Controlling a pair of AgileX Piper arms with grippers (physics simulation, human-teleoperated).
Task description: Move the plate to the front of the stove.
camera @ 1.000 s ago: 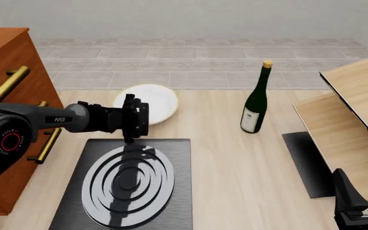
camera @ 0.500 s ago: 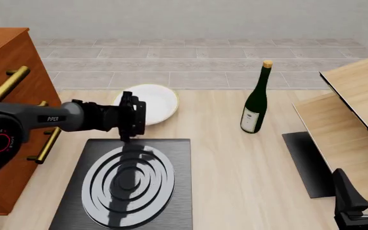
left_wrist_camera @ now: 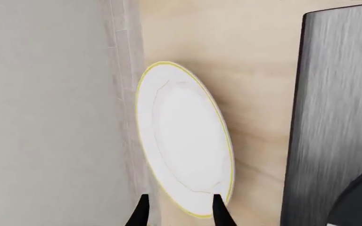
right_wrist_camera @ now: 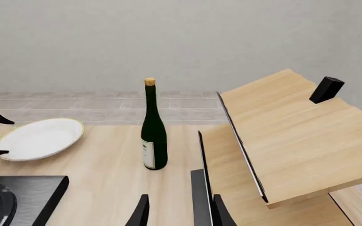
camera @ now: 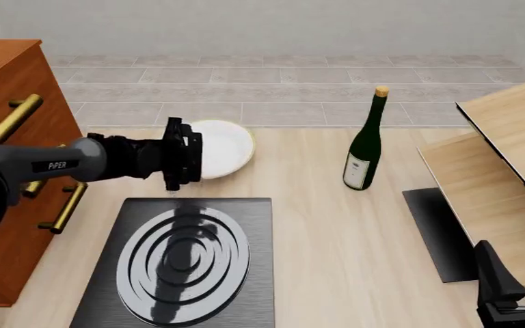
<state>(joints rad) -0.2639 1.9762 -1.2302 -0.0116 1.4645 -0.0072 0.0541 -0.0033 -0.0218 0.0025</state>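
**Backing away from the plate's rim**

My left gripper [camera: 182, 154] hangs spread at the near-left rim of the plate [camera: 219, 148], one fingertip over the dish and one outside it, so the rim sits between them; nothing is grasped any more. The plate lies flat on the tabletop toward its far edge, just beyond the stove [camera: 182, 263], apart from it. I judge a rim pinch is the only hold so shallow a dish allows. My right gripper [right_wrist_camera: 179, 213] rests unclenched, holding nothing, near the tabletop's near-right corner, clear of the bottle [camera: 365, 145].
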